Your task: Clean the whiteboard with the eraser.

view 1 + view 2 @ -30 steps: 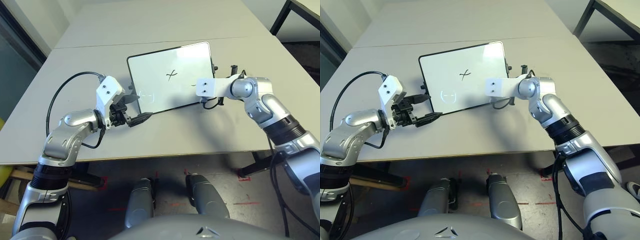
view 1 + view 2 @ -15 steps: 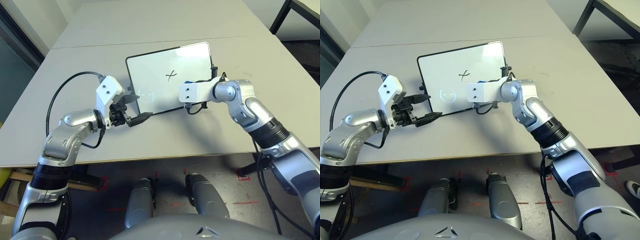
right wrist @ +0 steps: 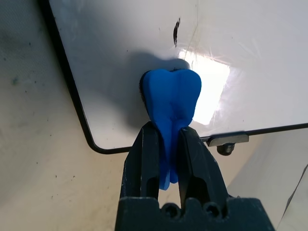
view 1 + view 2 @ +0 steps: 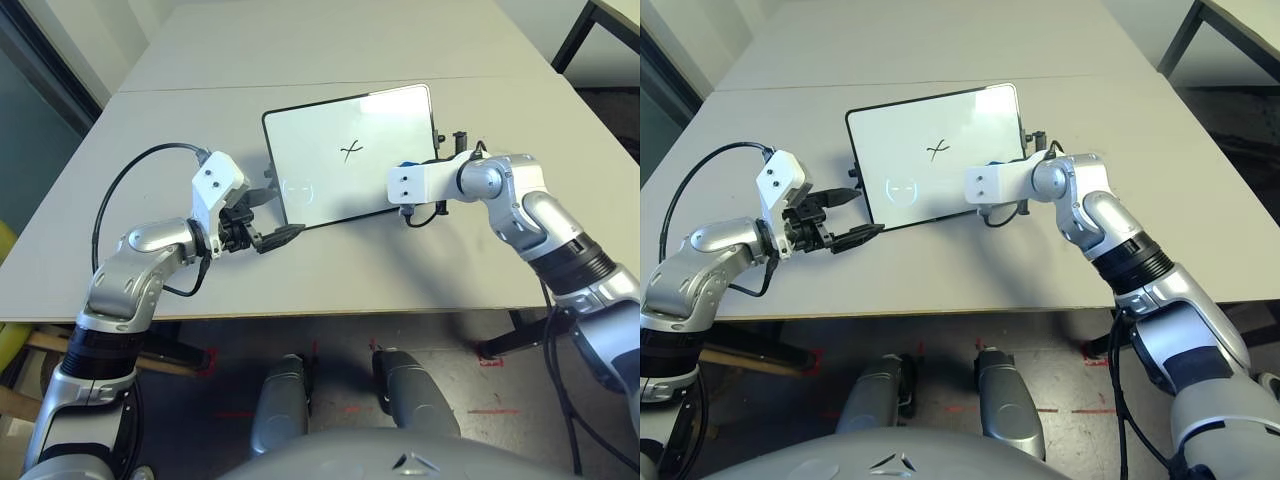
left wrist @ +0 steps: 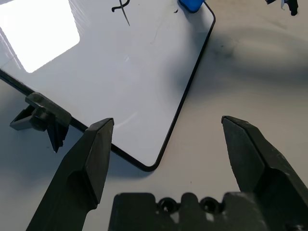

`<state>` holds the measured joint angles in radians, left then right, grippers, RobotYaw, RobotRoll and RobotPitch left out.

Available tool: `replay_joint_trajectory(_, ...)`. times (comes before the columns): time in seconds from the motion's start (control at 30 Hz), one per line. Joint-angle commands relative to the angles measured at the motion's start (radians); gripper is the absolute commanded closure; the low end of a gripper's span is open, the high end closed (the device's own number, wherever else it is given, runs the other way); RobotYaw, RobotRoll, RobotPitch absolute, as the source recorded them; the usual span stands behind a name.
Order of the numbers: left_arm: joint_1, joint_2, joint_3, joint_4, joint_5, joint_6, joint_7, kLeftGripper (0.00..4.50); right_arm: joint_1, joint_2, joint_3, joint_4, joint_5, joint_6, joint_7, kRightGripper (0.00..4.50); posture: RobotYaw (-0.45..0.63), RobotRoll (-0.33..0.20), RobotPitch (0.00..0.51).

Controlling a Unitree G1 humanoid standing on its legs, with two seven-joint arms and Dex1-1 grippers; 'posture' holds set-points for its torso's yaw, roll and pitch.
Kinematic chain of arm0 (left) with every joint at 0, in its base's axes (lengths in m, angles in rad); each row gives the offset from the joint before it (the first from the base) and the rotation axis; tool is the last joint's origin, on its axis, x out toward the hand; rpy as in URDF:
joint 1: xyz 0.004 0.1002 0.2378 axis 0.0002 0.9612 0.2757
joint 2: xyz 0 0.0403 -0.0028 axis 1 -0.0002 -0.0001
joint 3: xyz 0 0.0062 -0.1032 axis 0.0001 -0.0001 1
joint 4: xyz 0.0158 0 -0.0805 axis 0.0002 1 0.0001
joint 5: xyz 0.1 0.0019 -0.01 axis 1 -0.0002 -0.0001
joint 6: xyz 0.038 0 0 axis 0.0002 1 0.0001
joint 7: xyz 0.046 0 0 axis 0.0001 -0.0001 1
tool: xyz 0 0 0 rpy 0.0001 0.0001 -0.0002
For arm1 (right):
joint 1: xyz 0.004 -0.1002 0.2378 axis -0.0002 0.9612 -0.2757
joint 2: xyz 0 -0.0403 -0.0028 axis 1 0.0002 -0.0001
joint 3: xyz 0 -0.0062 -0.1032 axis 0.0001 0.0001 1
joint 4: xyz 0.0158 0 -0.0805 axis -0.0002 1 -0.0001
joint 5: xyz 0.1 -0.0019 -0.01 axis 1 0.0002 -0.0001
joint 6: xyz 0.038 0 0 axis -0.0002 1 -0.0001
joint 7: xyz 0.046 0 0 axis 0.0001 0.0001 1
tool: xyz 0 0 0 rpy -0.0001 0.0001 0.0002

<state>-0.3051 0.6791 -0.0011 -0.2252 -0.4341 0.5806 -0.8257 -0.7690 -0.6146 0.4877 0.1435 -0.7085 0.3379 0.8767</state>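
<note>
Cleaning is only partly under way, I think. The whiteboard [image 4: 345, 155] lies flat near the middle of the counter [image 4: 200, 110], a bit toward the far edge. A black squiggle like an x [image 4: 349, 152] is not wiped off yet; it sits in the middle of the board. Another small black mark [image 3: 176, 25] shows just past the eraser. So the wiping job is not done.

The right gripper [image 3: 166, 144] has its fingers [image 3: 147, 159] clenched tight on the eraser [image 3: 172, 96]. The eraser is bright blue and squashy, and the squeeze pinches it in. Its fat end presses on the board near the board's right corner that is closest to the robot.

The left gripper [image 5: 166, 144] has its fingers [image 5: 91, 159] spread wide and holds nothing. It hovers at the board's left near corner.

The board is shiny white with a thin black frame and rounded corners. Light glares off it.
</note>
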Motion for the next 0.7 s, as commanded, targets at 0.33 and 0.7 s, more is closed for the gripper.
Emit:
replay_joint_trajectory(0.33, -0.014, 0.005, 0.010, 0.014, 0.008, 0.000, 0.002, 0.00, 0.008, 0.069, 0.023, 0.000, -0.003, 0.008, 0.004, 4.17, -0.15, 0.000, 0.118)
replay_joint_trajectory(0.7, -0.011, 0.010, 0.015, 0.013, 0.010, 0.001, 0.004, 0.00, -0.011, 0.153, 0.038, 0.004, -0.023, 0.005, -0.001, 4.18, -0.15, 0.000, 0.119)
